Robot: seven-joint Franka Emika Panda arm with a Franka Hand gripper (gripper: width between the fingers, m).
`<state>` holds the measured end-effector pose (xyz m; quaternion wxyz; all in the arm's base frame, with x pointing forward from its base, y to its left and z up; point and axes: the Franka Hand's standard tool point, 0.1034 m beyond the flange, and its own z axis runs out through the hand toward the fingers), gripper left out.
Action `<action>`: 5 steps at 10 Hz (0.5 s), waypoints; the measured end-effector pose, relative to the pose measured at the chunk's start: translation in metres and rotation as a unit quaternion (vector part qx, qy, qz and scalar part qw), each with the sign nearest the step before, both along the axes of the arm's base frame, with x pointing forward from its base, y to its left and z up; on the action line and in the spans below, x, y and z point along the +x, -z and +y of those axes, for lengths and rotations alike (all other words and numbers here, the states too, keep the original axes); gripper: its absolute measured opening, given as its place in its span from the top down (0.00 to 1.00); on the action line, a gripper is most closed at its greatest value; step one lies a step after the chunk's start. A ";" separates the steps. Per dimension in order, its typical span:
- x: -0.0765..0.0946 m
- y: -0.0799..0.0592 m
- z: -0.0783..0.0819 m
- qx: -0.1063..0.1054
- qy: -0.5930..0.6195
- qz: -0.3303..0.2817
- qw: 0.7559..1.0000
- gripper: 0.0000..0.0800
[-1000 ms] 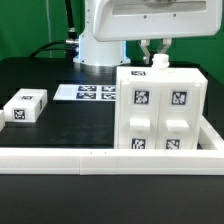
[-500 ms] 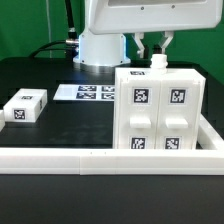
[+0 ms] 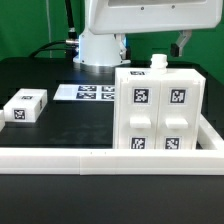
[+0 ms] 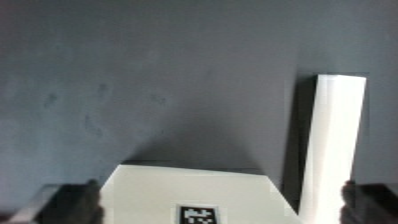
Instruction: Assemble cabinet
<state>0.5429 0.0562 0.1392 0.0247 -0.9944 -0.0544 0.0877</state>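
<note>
Cabinet [image 3: 160,110] is standing upright on the black table [image 3: 60,125], sitting inside the corner of the low white rail [image 3: 100,160], w/ four tags facing front and a small white peg [image 3: 158,62] poking up on top; it's showing as a closed box, so can't tell what's inside. Gripper [image 4: 221,203] is hovering above it, spread wide and carrying nothing, dark fingers [image 4: 71,200] showing either side of the tagged top in the wrist view. Small tagged block [image 3: 25,105] is lying well apart at the exterior view's left, marker board [image 3: 92,92] lying behind.
</note>
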 end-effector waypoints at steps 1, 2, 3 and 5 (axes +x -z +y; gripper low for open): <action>-0.006 0.003 0.004 -0.005 0.021 -0.013 1.000 0.01; -0.025 0.010 0.008 -0.009 0.044 -0.032 0.998 0.01; -0.040 0.015 0.013 -0.012 0.049 -0.041 0.998 0.00; -0.055 0.026 0.019 -0.013 0.048 -0.051 0.997 0.00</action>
